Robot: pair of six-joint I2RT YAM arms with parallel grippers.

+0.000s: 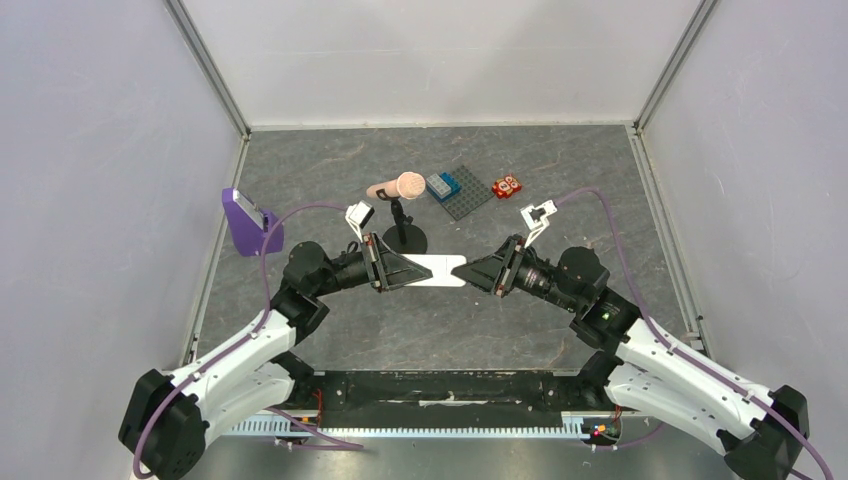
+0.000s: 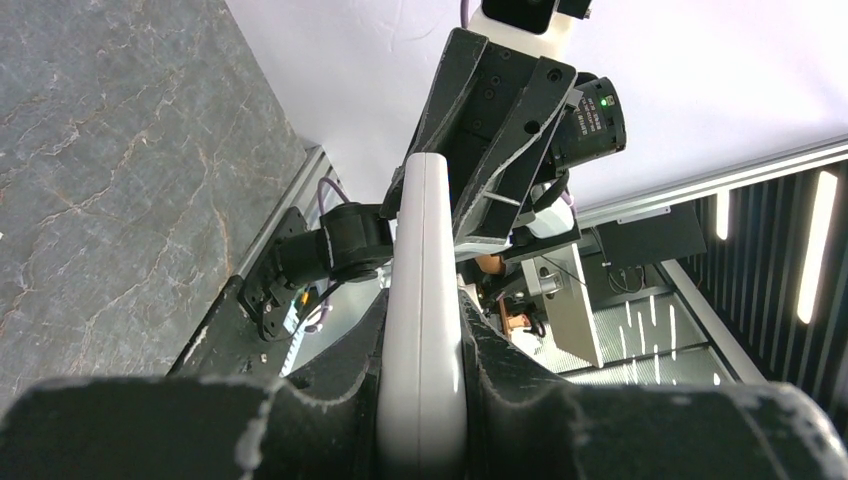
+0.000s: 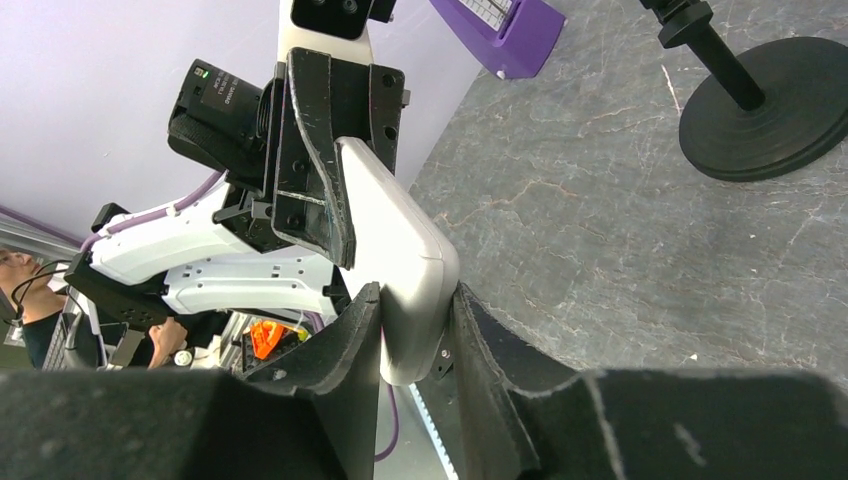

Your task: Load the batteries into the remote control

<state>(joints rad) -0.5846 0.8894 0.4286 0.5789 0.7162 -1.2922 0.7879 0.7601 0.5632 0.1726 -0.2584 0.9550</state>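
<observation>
The left gripper (image 1: 408, 271) is seen pinched firmly on the left end of the remote control (image 1: 437, 270), which is held level above the middle of the tabletop (image 1: 330, 330), clear of the stone. The right gripper (image 1: 470, 272) is set around the opposite end. In the right wrist view its fingers (image 3: 350, 330) stand close on either side of the white shell, but whether both pads press on it cannot be told, since a thin dark sliver shows along one side.

The remote is judged light and rigid, with a smooth plastic shell that is likely to slide under a weak pinch. It is best taken across its flat faces near an end, as is done on the left, so that the back stays reachable (no buttons or screen can be made out from these angles).

The tabletop is grey, veined and matt. Near its left edge a purple wedge (image 1: 249, 225) is seen. Toward the far edge, about midway, a black stand (image 1: 405, 240) carrying a pinkish cylinder (image 1: 398, 187) is placed. To its right a grey baseplate (image 1: 470, 198) with blue bricks (image 1: 445, 186) is laid, and just beside that a red block (image 1: 507, 186). The space is closed in by pale walls (image 1: 100, 150) on the left, far and right sides.
</observation>
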